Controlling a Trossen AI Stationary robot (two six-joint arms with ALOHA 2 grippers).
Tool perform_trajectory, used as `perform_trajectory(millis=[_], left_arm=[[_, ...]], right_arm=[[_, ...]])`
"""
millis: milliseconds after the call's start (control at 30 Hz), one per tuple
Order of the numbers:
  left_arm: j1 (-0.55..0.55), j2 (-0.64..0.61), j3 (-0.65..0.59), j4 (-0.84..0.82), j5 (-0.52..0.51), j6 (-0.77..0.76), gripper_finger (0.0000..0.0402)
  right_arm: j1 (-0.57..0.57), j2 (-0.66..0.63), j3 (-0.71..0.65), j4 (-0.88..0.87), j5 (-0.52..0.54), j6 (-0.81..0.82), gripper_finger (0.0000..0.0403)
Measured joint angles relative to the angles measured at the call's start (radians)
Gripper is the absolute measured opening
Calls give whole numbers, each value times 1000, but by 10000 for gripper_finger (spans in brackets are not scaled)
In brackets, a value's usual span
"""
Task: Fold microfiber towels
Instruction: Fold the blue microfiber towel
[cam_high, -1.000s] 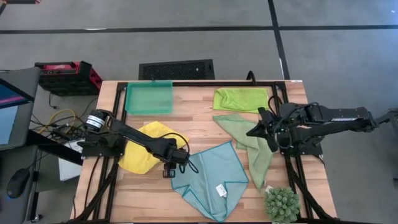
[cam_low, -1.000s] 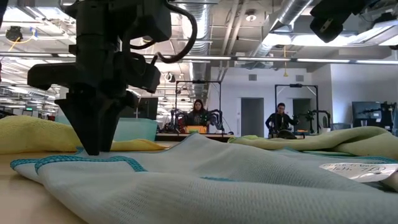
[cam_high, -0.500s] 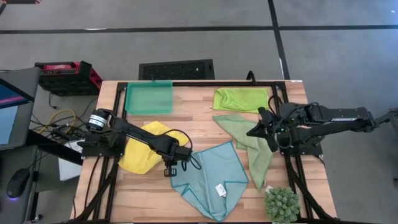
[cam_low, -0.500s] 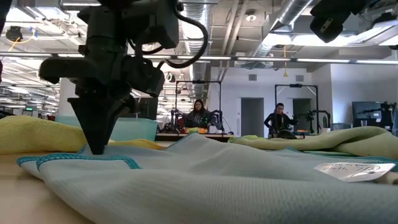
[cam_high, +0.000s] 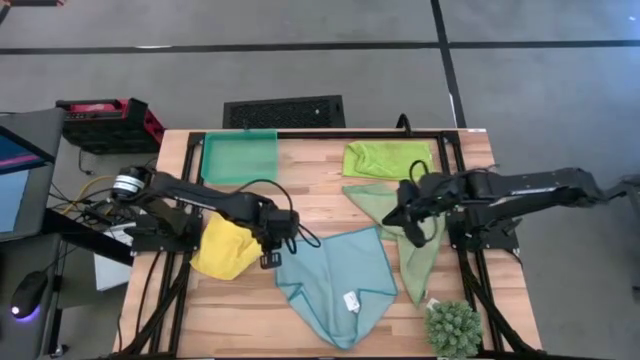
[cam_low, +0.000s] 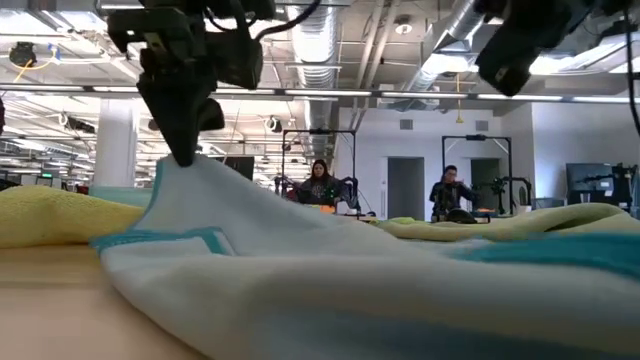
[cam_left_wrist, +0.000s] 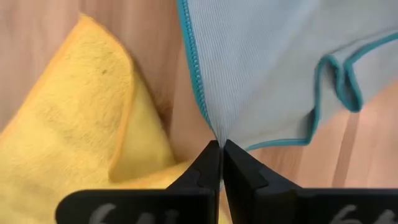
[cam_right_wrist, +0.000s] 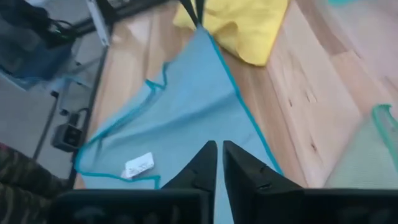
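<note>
A wooden counter (cam_high: 320, 195) is seen from above, with four microfiber towels spread across it. At centre frame the light blue towel (cam_high: 340, 285) lies as a rough diamond, its long axis running from upper left to lower right, with a white tag (cam_high: 352, 301) near the lower corner. The upper left corner of this towel is pinched by the left end effector (cam_high: 272, 249), whose fingers are closed on the teal-stitched edge; in the low view that corner is seen raised into a peak off the counter while the rest lies flat. Just left of it, a crumpled yellow towel (cam_high: 222, 247) sits at centre left, partly under the left arm.

At upper right, the lime green towel (cam_high: 386, 159) lies as a folded rectangle with its long axis left to right. Below it, the sage green towel (cam_high: 410, 240) stretches as a long strip from upper left down toward lower right. The right end effector (cam_high: 403, 214) is held over the upper part of this strip; its fingers stand nearly together with a narrow gap, and nothing is seen gripped between them.

A teal-green tray (cam_high: 239, 157) rests at upper left, and a small spiky plant (cam_high: 453, 327) at lower right. Two people (cam_low: 320, 183) are seen far behind in the low view.
</note>
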Motion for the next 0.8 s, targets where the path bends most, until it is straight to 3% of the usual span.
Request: perform_trajectory(millis=[533, 800], left_arm=[[-4, -75, 1, -94, -8, -67, 0], [-4, -75, 2, -94, -15, -63, 0]], right_arm=[[-27, 402, 0, 50, -3, -2, 155], [-29, 565, 0, 61, -3, -85, 175]])
